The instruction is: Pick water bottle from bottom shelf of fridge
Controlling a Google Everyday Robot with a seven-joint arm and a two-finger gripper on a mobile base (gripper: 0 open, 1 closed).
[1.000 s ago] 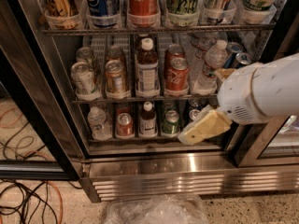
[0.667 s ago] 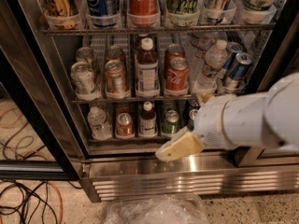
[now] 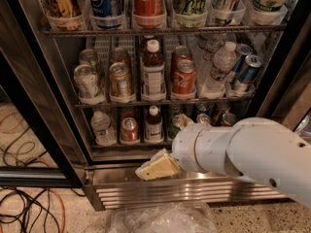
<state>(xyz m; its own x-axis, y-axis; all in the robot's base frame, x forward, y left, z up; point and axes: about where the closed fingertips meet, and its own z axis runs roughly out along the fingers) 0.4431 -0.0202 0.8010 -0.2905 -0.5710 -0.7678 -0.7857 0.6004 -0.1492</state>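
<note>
The fridge (image 3: 59, 84) stands open; three wire racks are in view. The water bottle (image 3: 102, 126) stands upright in the leftmost lane of the bottom shelf (image 3: 112, 145), white cap up; just to its right stand a copper-topped can (image 3: 129, 129) and a dark drink bottle (image 3: 154, 124), each in its own lane. A taller clear bottle (image 3: 221, 68) stands on the rack above, towards the right. The white arm (image 3: 248, 152) enters from the right and crosses in front of the right-hand lanes of the bottom shelf. The hand (image 3: 156, 167) hangs below that shelf, in front of the stainless base, just above the slotted grille (image 3: 184, 191); it lies to the right of and lower than the water bottle, apart from it. The hand is open. A crumpled clear plastic bag (image 3: 160, 220) lies on the floor below the grille; cables (image 3: 24, 212) lie at the lower left.
</note>
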